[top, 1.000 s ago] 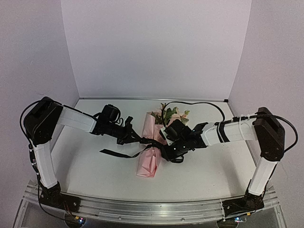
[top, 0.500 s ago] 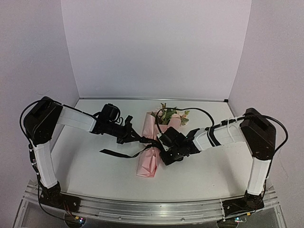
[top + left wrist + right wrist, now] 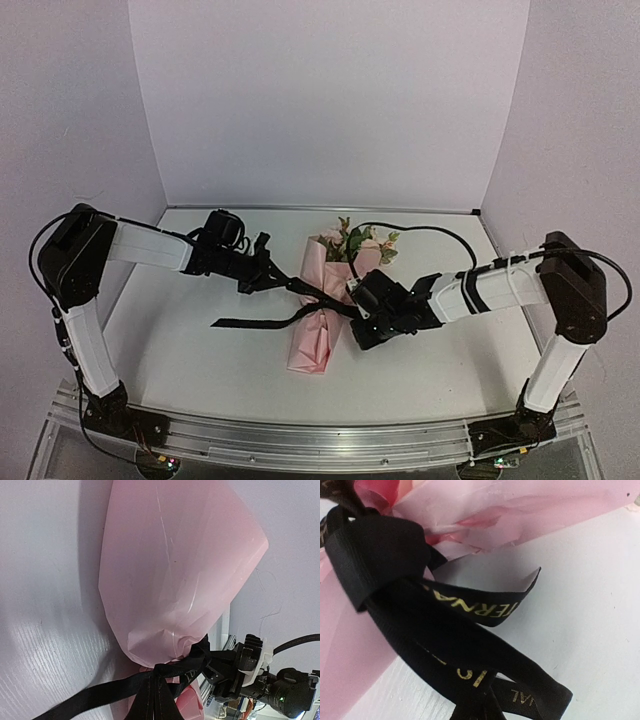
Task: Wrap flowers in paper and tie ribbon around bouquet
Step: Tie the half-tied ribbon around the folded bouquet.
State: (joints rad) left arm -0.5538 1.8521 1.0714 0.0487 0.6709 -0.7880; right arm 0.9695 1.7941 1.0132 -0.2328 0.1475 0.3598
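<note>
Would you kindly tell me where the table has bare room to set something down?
Bare table lies at front right, between the bouquet and the right arm's base, and at front left, nearer the arms than the ribbon. The middle is crowded: left gripper and right gripper both hold the ribbon there.

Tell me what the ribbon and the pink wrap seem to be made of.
The ribbon: probably woven fabric, matte black with gold lettering; it folds softly and knots. The paper: thin pink sheet with a slight sheen and fine creases; could be coated paper or film.
</note>
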